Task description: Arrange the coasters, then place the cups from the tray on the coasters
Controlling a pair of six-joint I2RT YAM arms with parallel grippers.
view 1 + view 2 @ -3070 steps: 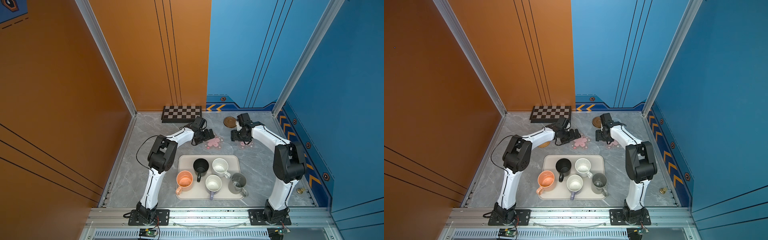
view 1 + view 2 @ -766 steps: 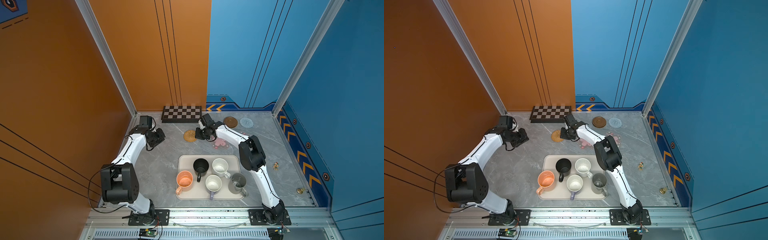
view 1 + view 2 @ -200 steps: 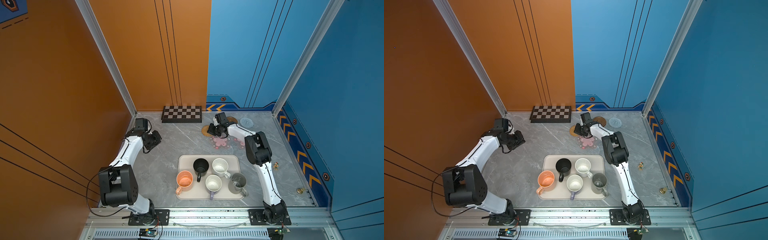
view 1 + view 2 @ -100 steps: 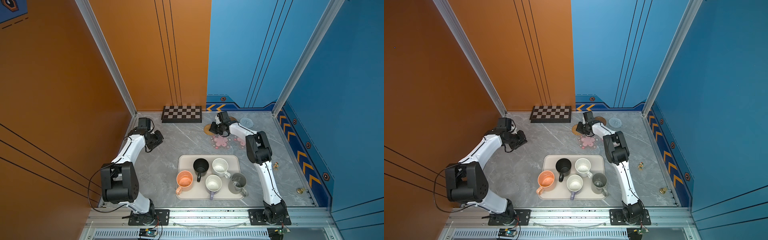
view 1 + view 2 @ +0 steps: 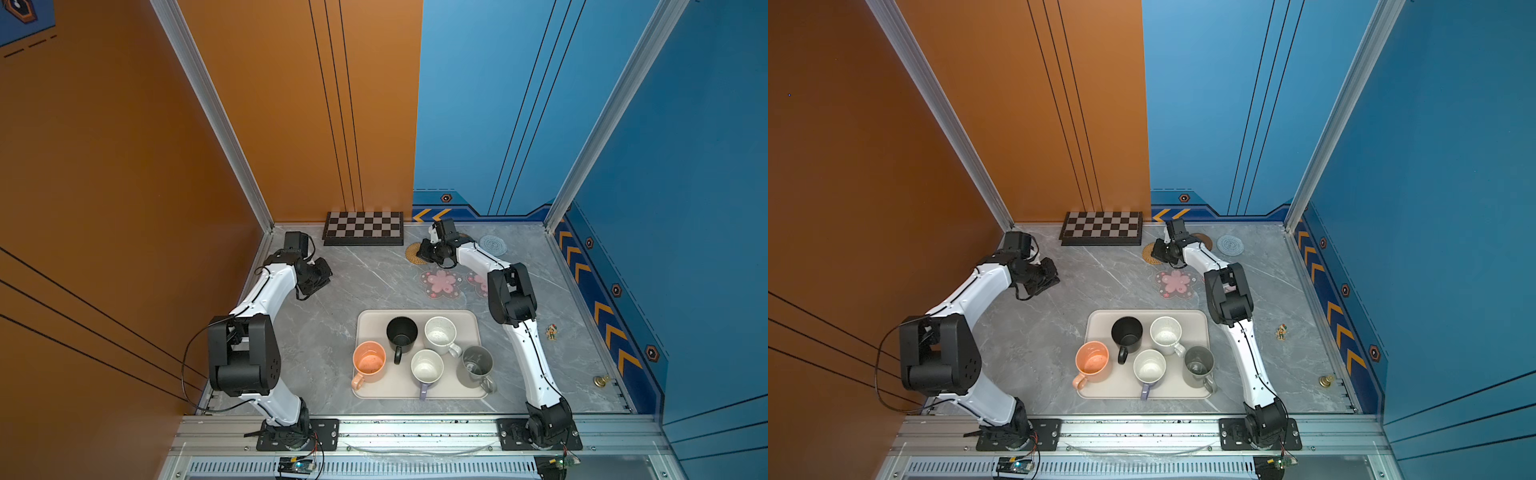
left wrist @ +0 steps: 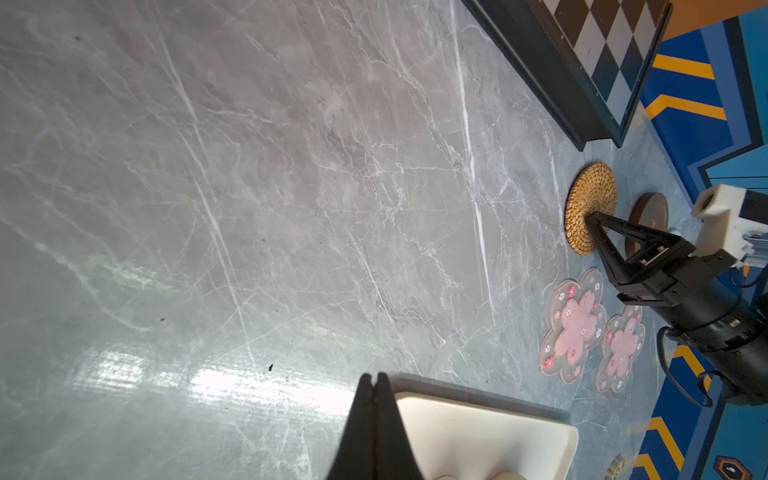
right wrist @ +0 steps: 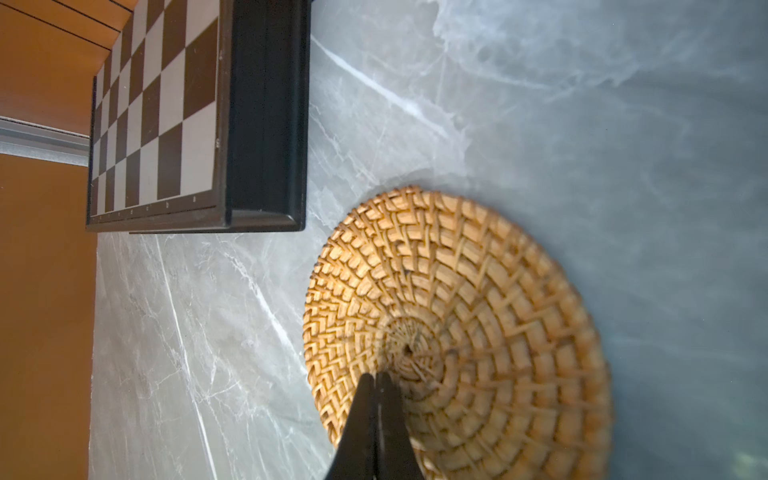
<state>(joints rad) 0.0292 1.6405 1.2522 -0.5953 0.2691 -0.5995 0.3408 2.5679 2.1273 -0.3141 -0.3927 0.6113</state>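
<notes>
The rattan coaster (image 7: 457, 332) is round, tan, woven in rings; it lies on the far tabletop (image 7: 582, 124), just right of the chessboard (image 7: 166, 124). The right tool (image 7: 376, 376), tips pressed together, touches it near its centre (in both top views the right arm (image 5: 473, 257) hides this). The left tool (image 6: 372, 376) is closed, empty.

Grey marble tabletop (image 5: 353, 282), cream tray (image 5: 372, 328), chessboard (image 5: 363, 226), five coasters (image 5: 441, 283)

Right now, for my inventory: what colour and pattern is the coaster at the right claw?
Rattan coaster: golden tan, woven rings; clearest in right wrist view.
</notes>
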